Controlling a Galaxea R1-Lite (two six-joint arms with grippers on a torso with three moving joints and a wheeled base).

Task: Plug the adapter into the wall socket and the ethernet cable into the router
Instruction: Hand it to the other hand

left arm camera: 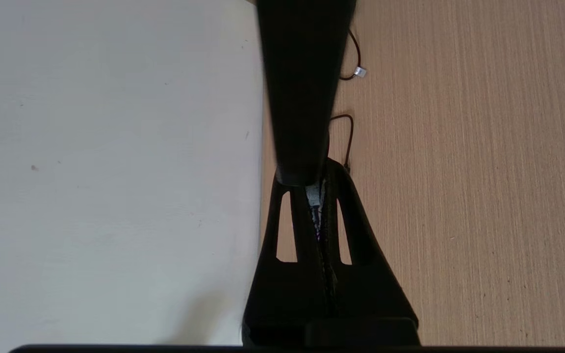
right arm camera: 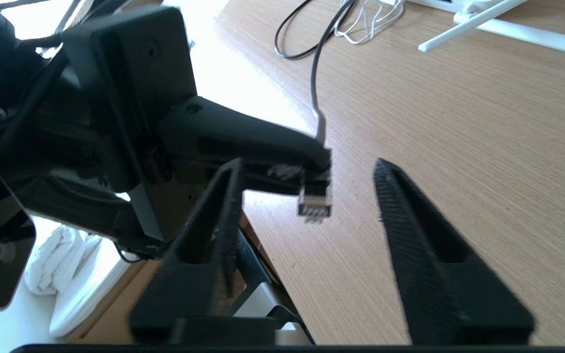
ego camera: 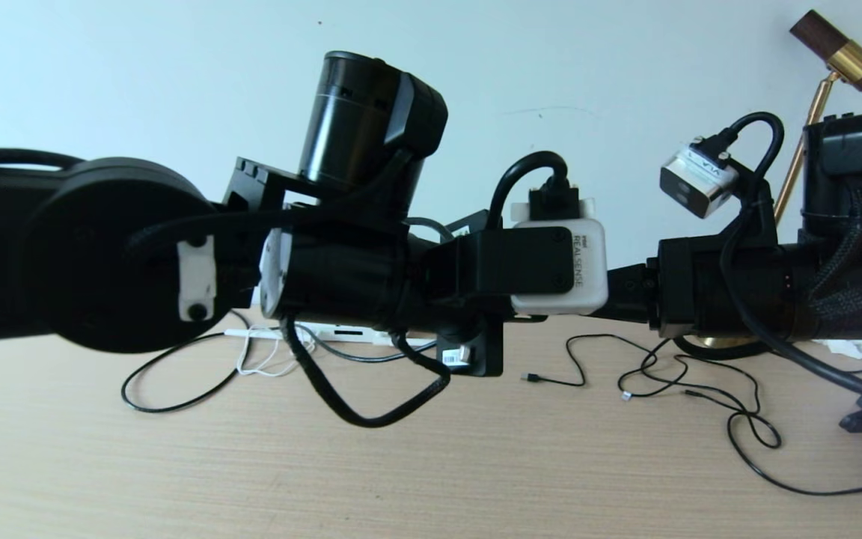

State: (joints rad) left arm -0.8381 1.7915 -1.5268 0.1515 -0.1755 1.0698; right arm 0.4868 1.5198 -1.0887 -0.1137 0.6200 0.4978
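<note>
Since the left gripper (right arm camera: 319,162) has its jaws clamped on the ethernet cable (right arm camera: 315,198) only behind the plug, while the right gripper (right arm camera: 307,196) gapes empty around it, a sloppy handover could twist or drop it. That router (right arm camera: 483,19) sits way back on the surface (right arm camera: 459,147), so a crooked plug won't seat.

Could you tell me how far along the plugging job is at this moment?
Nothing looks plugged in yet. In hand: the left gripper is shut on the ethernet cable just behind its plug, above the table; the right gripper stands open around that plug without touching it. Left: seating the plug in the router, which lies apart. Adapter and wall socket are not visible.
</note>
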